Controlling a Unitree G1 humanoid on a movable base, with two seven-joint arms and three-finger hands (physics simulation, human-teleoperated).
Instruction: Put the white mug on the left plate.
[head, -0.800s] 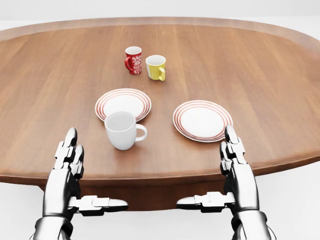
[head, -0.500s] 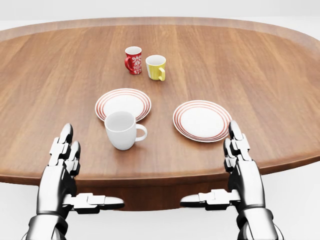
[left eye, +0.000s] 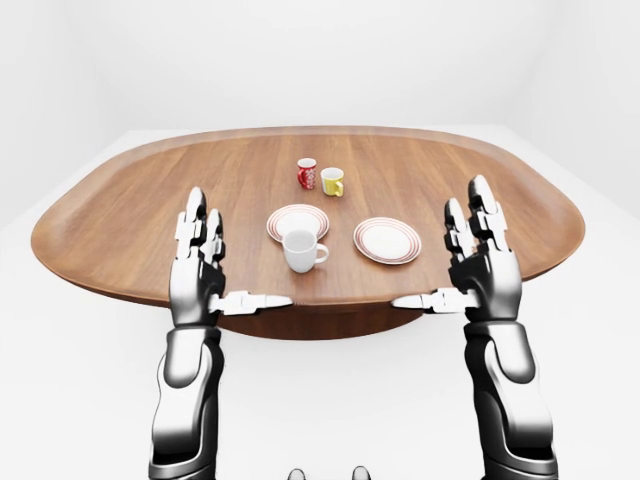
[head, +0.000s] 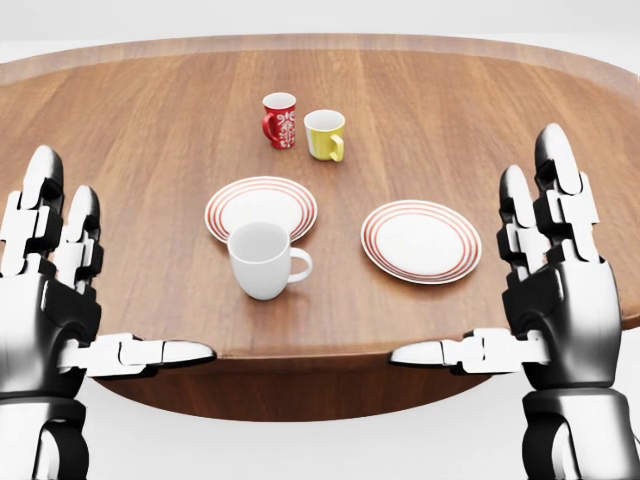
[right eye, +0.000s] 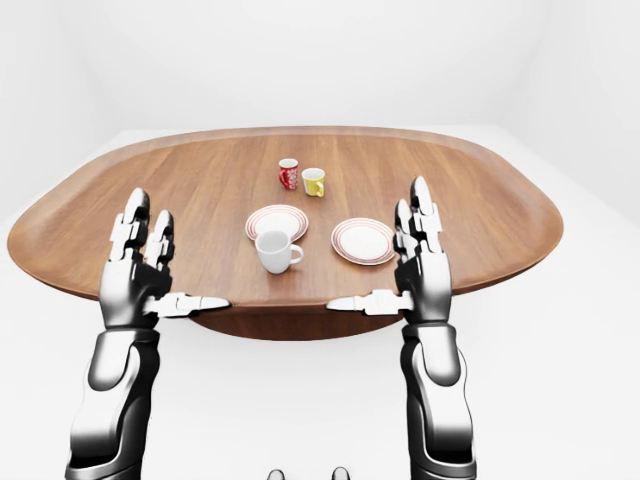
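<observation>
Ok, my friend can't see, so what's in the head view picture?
A white mug stands on a wooden table, just in front of the left plate. Both robot hands, left hand and right hand, are open and empty.

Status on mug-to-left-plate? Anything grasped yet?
Nothing done: the white mug stands on the table, just below the left plate in the head view. Nothing in hand: left hand and right hand are open, raised, empty. Grasp, lift and placement remain.
</observation>
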